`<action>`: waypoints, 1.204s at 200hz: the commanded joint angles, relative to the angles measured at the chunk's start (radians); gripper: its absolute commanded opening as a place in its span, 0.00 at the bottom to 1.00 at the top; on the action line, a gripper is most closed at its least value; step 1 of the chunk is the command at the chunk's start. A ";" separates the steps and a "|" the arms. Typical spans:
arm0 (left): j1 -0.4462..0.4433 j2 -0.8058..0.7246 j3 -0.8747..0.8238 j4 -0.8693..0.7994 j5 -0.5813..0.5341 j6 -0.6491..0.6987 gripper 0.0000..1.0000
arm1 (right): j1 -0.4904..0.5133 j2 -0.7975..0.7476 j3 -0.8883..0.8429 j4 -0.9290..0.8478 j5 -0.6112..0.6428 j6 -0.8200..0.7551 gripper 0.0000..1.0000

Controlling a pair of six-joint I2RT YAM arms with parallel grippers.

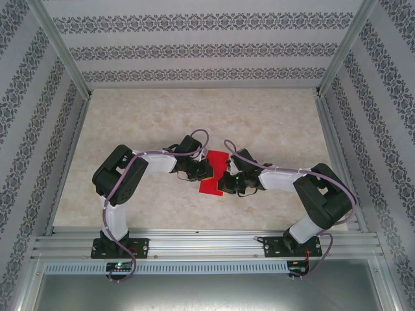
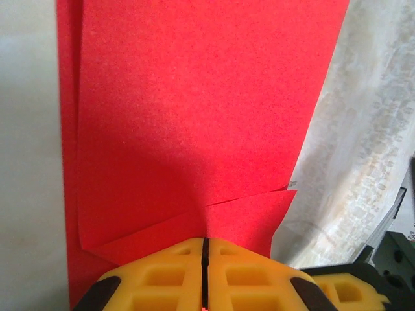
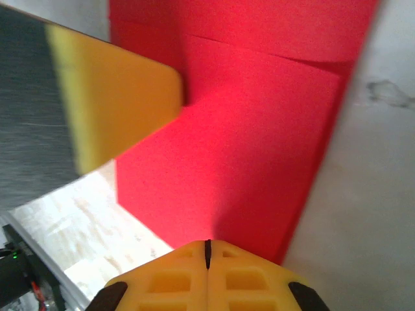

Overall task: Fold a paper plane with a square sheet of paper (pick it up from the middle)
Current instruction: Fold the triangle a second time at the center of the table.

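Pinching tight, the left gripper [image 2: 205,245] is holding one long edge of the red paper [image 2: 194,116], the right gripper [image 3: 207,246] the opposite; its long axis is running front to back between them.

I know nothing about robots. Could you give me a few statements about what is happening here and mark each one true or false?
1. The red paper sits between the two arms. True.
2. Both grippers stand wide open. False: the left gripper and the right gripper are each closed on an edge of the paper.
3. The paper is a flat, unfolded square. False: the left wrist view shows overlapping layers and creases.
4. The arms reach the paper from opposite sides. True.
5. The paper is at the far end of the table. False: it is near the middle.
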 commanded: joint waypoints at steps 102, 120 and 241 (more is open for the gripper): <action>0.004 0.020 -0.018 -0.060 -0.086 0.009 0.09 | 0.021 0.135 0.032 0.017 0.017 0.029 0.05; 0.006 0.026 -0.018 -0.067 -0.094 0.009 0.09 | 0.017 0.125 0.004 0.026 0.013 0.032 0.06; 0.030 0.037 -0.071 -0.046 -0.110 -0.005 0.05 | -0.022 -0.039 -0.181 0.020 -0.026 0.047 0.08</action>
